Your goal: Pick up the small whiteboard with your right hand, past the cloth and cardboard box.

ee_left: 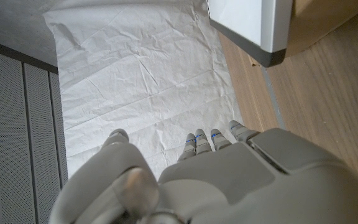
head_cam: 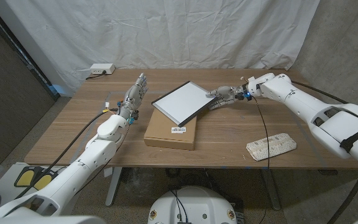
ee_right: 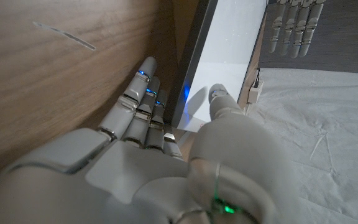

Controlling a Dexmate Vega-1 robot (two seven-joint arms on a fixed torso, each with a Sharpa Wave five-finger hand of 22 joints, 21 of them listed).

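The small whiteboard (head_cam: 180,101), white with a dark frame, sits tilted with its near edge over the cardboard box (head_cam: 171,132). My right hand (head_cam: 224,96) is open at its right edge. In the right wrist view the thumb hovers over the white face (ee_right: 225,56) and the fingers (ee_right: 143,99) reach under the edge. My left hand (head_cam: 135,96) stands open just left of the board, fingers straight and apart from it. The left wrist view shows the board's corner (ee_left: 247,25) above the box (ee_left: 309,25). The cloth (head_cam: 271,147) lies at the front right.
A white adapter with a cable (head_cam: 100,70) sits at the table's back left corner. A white sheet (head_cam: 166,31) hangs behind the table. Black cables run along both arms.
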